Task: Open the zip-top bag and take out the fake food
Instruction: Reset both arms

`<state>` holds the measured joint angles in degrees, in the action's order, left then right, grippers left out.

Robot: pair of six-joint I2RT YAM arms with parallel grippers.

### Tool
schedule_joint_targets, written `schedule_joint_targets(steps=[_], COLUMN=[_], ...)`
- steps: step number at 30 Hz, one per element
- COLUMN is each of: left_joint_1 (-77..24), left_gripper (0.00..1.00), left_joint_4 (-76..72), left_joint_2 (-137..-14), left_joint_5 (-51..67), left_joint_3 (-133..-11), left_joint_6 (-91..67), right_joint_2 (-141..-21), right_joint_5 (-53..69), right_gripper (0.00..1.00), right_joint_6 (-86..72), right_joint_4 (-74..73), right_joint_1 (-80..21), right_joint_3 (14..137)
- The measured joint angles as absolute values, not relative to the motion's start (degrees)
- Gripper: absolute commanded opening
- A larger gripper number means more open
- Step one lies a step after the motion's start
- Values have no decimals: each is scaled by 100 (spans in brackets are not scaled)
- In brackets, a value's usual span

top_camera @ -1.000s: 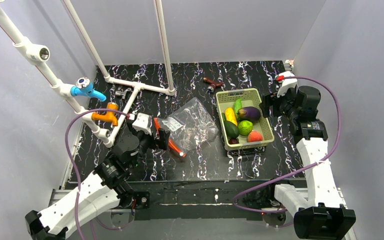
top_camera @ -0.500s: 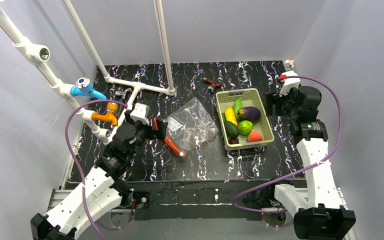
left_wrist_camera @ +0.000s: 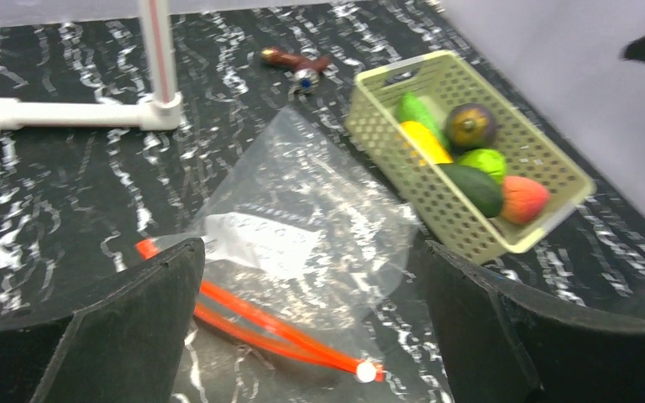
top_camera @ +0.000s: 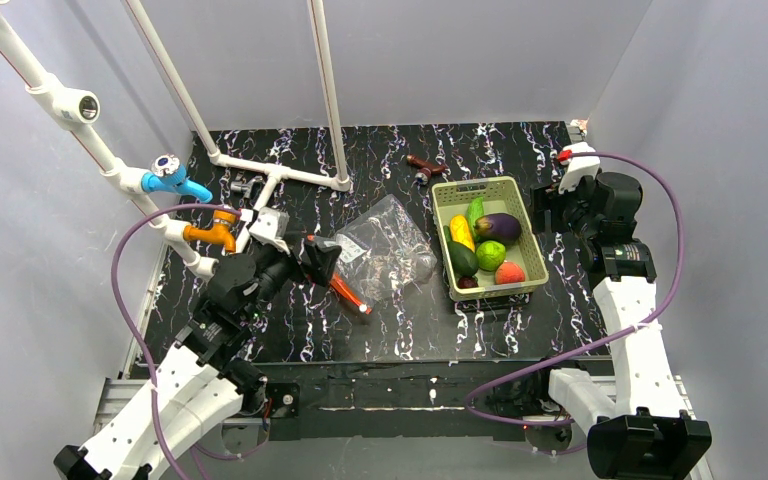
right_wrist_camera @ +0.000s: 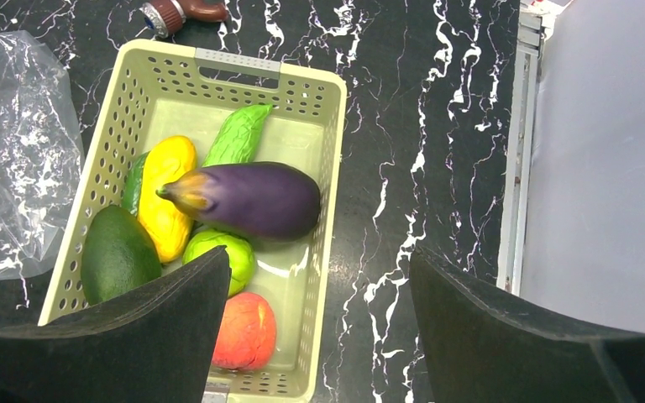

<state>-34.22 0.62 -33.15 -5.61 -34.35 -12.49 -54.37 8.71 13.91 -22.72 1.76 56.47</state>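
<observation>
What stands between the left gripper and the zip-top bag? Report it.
Nothing visible does. The open left gripper hangs just beside the red zipper strip of the zip-top bag, with no object between them.

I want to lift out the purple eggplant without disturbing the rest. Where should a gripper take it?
Probably across its thick middle, from straight above: the eggplant lies on top of the other fake food in the basket, so its rounded flanks are exposed.
</observation>
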Motion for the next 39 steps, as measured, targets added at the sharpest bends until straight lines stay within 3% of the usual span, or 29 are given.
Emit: schedule_joint_targets(steps=[3, 7, 16, 34, 39], left_joint_1=[-3422, -3422, -3417, -3417, -3417], left_gripper=[99, 100, 100, 99, 100], left_joint_4=[-97, -211, 276, 226, 255], left_joint_2=[-3223, -3177, -3295, -3282, -3203], left_joint_5=[-189, 51, -919, -707, -709], left_joint_3=[-3435, -3437, -3503, -3656, -3658], left_joint_6=[-1470, -1538, -1345, -1417, -1413], right_joint_2=[-5448, -5459, -5474, -5280, -5332], right_joint_5=[869, 1959, 2727, 2858, 1957], right_gripper=[84, 84, 84, 84, 84], right_joint_6=[1391, 1391, 1391, 1391, 1391], right_joint_4=[-2311, -2342, -2257, -2049, -2115], right_joint_1=[176, 196, 178, 169, 154], right_joint_3=[5647, 5647, 5684, 5419, 5468])
